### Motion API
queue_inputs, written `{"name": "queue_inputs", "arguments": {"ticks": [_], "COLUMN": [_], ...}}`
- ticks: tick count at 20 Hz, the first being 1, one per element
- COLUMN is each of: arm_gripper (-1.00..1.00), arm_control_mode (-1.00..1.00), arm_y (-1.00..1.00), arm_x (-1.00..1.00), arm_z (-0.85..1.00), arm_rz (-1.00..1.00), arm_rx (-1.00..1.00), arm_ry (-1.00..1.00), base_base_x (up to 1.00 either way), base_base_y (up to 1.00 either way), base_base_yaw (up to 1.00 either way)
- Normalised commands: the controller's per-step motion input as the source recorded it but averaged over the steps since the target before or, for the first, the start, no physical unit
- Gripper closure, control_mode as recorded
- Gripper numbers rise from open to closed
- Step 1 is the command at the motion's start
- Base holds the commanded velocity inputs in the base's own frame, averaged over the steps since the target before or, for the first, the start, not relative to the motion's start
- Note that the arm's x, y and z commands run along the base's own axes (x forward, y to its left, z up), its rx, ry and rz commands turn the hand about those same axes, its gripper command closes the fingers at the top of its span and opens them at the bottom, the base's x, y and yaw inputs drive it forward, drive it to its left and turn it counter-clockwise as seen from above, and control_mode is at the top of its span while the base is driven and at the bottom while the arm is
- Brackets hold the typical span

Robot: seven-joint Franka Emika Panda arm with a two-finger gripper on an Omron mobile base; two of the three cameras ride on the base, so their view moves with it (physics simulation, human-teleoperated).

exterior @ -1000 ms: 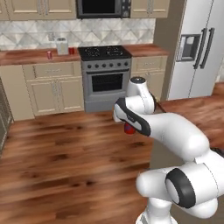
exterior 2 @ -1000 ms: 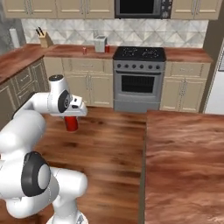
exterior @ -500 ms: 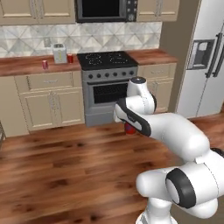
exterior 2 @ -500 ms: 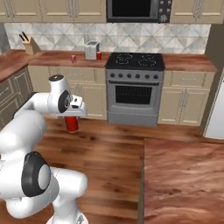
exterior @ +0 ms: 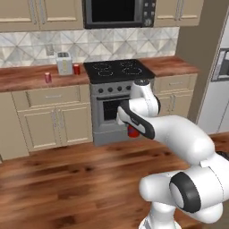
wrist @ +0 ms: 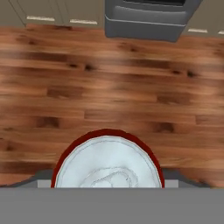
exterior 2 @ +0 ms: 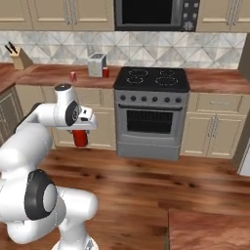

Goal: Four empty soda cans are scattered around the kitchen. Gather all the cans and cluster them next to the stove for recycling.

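- gripper (exterior 2: 81, 132) is clamped on a red can (exterior 2: 80, 138), carried over the wood floor (wrist: 109, 92)
- stove (exterior: 117, 91) straight ahead
- two more cans (exterior: 48, 77) on the counter (exterior: 27, 78), by the toaster (exterior: 64, 63)

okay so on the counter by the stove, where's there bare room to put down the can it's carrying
Left of the stove, the toaster and a red can crowd the counter at the cooktop edge; another red can stands further left. The bare strip between those cans looks usable. The right counter shows bare. The gripper holds the carried can.
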Motion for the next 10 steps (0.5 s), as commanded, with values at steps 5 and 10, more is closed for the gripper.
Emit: {"name": "queue_inputs", "arguments": {"ticks": [5, 10], "arm_gripper": [1.0, 1.0], "arm_control_mode": [1.0, 1.0], "arm_y": [0.0, 0.0], "arm_x": [0.0, 0.0], "arm_z": [0.0, 0.0], "arm_rz": [0.0, 0.0], "arm_rx": [0.0, 0.0], "arm_ry": [0.0, 0.0], "base_base_x": [1.0, 1.0], "base_base_y": [0.44, 0.51], "base_base_yaw": [-0.01, -0.01]}}
